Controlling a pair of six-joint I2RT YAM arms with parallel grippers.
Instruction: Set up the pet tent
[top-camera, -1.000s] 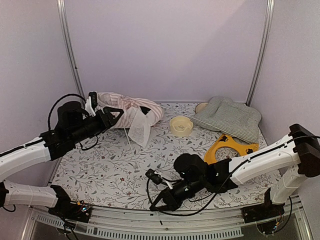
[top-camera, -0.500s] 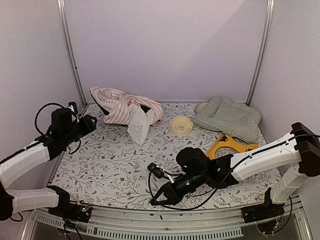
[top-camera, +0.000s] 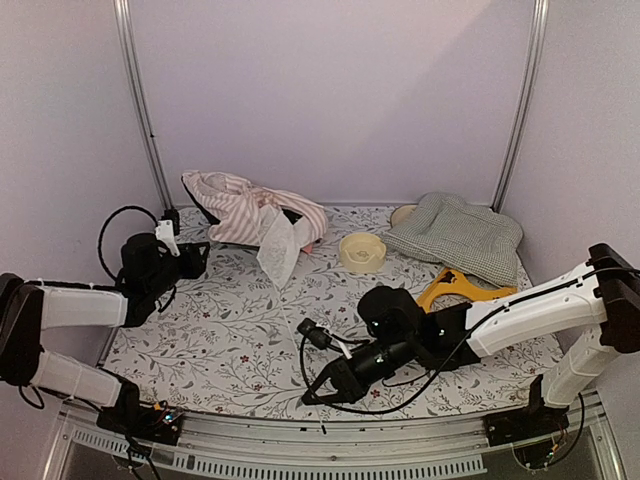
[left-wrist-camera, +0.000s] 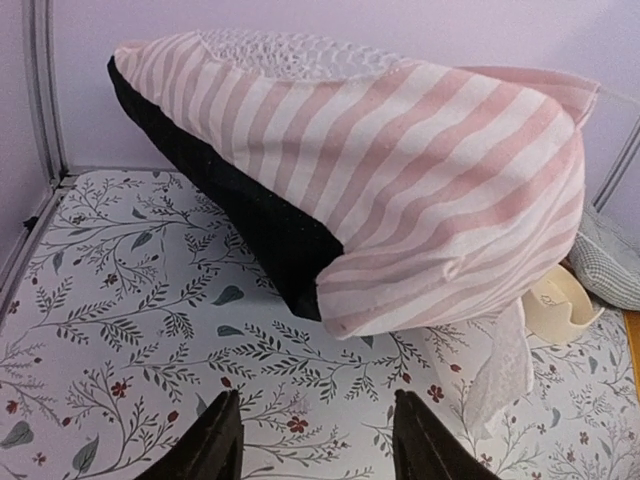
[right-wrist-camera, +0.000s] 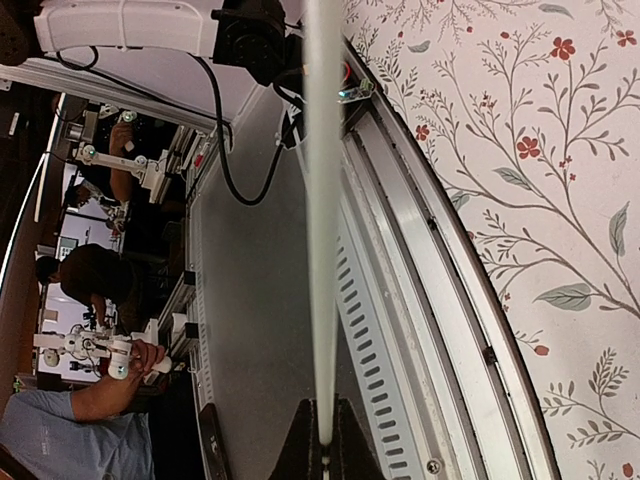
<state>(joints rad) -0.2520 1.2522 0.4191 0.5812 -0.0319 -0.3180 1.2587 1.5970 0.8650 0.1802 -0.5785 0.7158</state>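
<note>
Top external view: pet tent (top-camera: 250, 208) lies as a slumped pink-and-white striped heap at the back left of the floral table (top-camera: 230, 340), close to the rear wall; its white sheer flap (top-camera: 280, 250) hangs out toward the front; no upright frame is visible, so I judge setup barely begun; raising and shaping the body is all still to do

Right gripper (top-camera: 318, 388) sits low near the front edge, well apart from the heap; right wrist view shows its fingers pressed together on a thin white pole (right-wrist-camera: 322, 200) that runs up past the camera; whether the far end is seated in the fabric I cannot tell

Left gripper (top-camera: 190, 258) is at the left side of the table, short of the tent and not touching it; left wrist view shows its fingers (left-wrist-camera: 215, 445) apart with only tablecloth between them, facing the striped fabric and its dark underside

Cream bowl (top-camera: 362, 250), checked cushion (top-camera: 455, 235) and yellow cut-out board (top-camera: 460, 292) lie at the back right, untouched

Versus one second ago: the left gripper was then up against the tent's left end; it has since pulled back and dropped lower; the heap's left end now peaks higher; the right arm has hardly shifted
</note>
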